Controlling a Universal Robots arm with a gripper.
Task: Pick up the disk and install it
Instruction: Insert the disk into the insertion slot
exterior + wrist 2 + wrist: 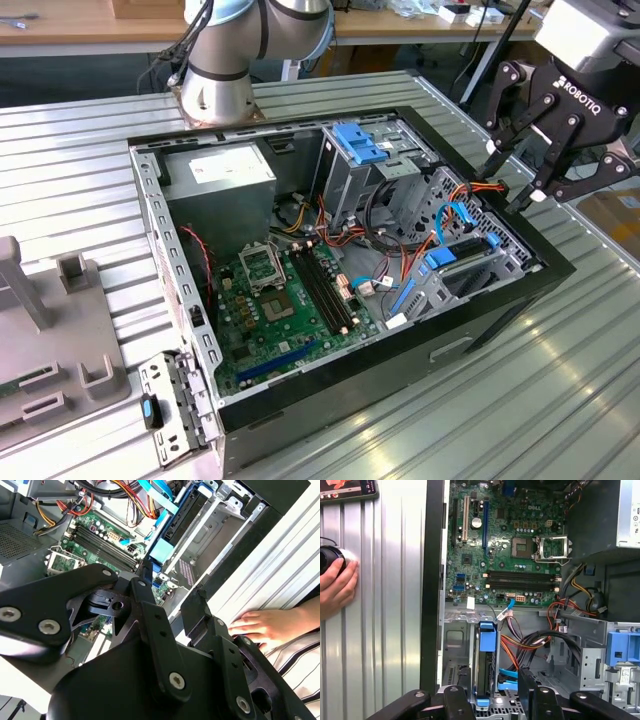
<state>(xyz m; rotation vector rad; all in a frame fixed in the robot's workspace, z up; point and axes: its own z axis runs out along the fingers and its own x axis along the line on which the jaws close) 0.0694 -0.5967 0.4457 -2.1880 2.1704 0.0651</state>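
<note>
Jaws partly open, gripping nothing; we see the gripper (515,172) hovering over the computer case (558,266) rim, at 2 o'clock from the motherboard (285,300) in the exterior view. The disk (484,675) stands on edge, blue-railed, inside the drive cage (455,645). A person's hand (337,587) rests on the table (385,630).

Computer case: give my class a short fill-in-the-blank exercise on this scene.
1. The end effector has its fingers ____ and holds nothing.
2. The disk stands on edge between ____ rails.
3. A person's ____ rests on the table beside the case.
4. The motherboard is ____.
Missing words: open; blue; hand; green.
</note>
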